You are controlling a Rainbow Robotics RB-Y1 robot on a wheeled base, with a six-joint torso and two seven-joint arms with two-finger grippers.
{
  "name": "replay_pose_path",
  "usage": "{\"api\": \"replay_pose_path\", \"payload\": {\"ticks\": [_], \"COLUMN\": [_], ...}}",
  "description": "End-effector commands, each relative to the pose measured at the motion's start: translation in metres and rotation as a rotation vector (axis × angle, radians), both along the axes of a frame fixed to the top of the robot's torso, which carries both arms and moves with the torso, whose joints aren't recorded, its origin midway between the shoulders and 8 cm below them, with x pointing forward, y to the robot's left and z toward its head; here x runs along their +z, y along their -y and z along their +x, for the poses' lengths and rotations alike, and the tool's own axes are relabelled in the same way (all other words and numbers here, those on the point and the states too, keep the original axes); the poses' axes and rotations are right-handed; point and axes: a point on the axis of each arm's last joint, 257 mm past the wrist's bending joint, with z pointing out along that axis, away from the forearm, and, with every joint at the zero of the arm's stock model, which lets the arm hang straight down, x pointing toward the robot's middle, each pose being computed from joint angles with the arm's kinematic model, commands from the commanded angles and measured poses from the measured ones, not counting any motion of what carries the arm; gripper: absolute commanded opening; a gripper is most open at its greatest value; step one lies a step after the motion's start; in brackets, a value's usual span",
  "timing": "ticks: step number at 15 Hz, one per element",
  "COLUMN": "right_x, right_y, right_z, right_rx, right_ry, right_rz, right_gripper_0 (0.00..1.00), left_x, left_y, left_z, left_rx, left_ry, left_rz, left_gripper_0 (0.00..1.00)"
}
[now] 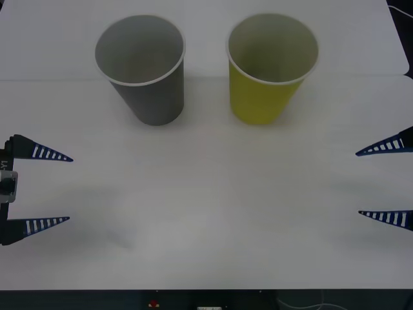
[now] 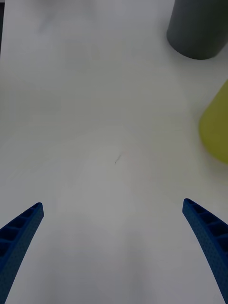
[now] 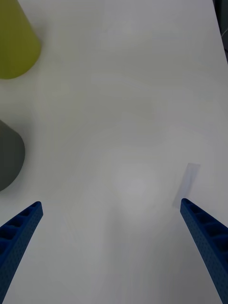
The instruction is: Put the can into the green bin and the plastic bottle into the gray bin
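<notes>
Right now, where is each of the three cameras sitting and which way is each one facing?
Front view: above the arms, looking forward and down at the white table; the gray bin, the green bin, the open left claw and open right claw at the sides.
Right wrist view: on the right wrist, facing across the table; its own blue fingers.
Left wrist view: on the left wrist, likewise; its own fingers.
Shared: all three show both bins.
</notes>
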Motion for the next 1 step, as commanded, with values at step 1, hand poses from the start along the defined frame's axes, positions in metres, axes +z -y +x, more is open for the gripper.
{"api": "replay_pose_path", "payload": {"ticks": [1], "right_x": [0.0004], "right_y": [0.0014], "right_z": [0.0007], "right_rx": [-0.003], "right_ry": [0.001], "right_rz": [-0.005], "right_gripper_0": [1.00], "left_x": [0.0000], "left_y": [0.0000], "left_z": [0.0000], "left_rx": [0.000], "left_ry": [0.000], "left_rz": [0.000], "left_gripper_0": [1.00]}}
